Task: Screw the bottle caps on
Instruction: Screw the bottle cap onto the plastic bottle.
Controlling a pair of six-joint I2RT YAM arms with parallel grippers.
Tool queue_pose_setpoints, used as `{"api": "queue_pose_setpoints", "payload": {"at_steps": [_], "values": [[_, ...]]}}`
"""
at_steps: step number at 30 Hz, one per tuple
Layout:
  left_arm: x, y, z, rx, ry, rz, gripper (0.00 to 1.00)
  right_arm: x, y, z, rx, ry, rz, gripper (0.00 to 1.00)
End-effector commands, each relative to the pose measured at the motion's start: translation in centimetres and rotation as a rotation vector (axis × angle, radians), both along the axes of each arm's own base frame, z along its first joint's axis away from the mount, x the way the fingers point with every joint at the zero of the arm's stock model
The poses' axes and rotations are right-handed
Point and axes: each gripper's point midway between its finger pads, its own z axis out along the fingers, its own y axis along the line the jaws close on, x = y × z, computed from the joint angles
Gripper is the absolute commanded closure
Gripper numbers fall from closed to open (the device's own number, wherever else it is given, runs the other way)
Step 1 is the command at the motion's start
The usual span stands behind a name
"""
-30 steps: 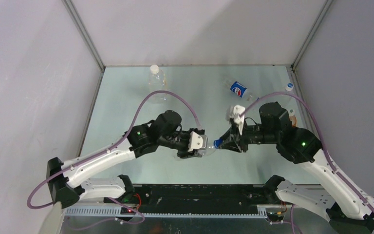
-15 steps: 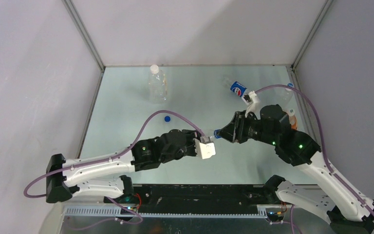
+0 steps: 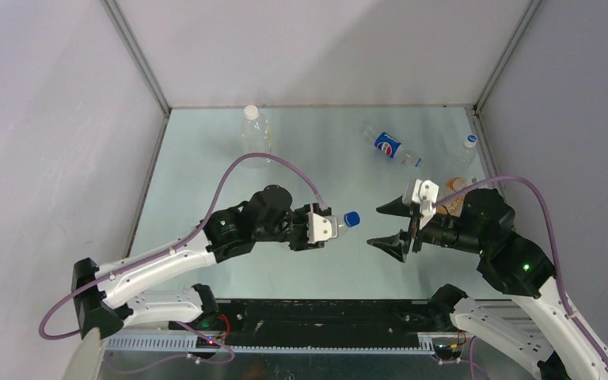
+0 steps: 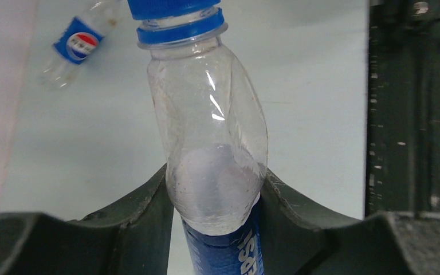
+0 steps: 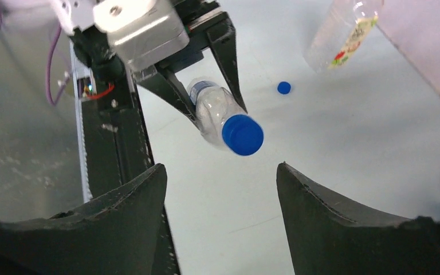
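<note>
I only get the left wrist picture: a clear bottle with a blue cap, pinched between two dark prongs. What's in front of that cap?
Observer: The right claw, jaws open, faces the blue cap without touching it.
Visitor: Any spare caps around?
Observer: One loose blue cap lies on the table, apart from the bottle.
Visitor: Other bottles standing?
Observer: A white-capped bottle stands upright near the far left corner.
</note>
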Motion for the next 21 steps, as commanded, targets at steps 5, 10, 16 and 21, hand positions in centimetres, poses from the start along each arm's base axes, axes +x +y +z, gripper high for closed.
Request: {"api": "queue_pose_setpoints", "payload": {"at_steps": [5,10,16,21], "values": [[-5.1,-1.6,2.2,-0.057,0.137,-0.298,1.00,-1.8,1.3,-0.3,-0.082,-0.271,0.299,0.32],[-5.5,-1.9,2.6,-0.062,0.146,-0.324,1.00,-2.4,1.9,-1.0,-0.086,-0.248,0.367,0.40],[-5.5,-2.2,3.0,-0.065,0.147,-0.339,1.00,-2.5,2.0,-1.6,-0.095,-0.208,0.382,0.45],[-5.4,-2.4,3.2,-0.071,0.143,-0.345,1.00,-2.5,2.2,-2.0,-0.099,-0.185,0.392,0.54]]}}
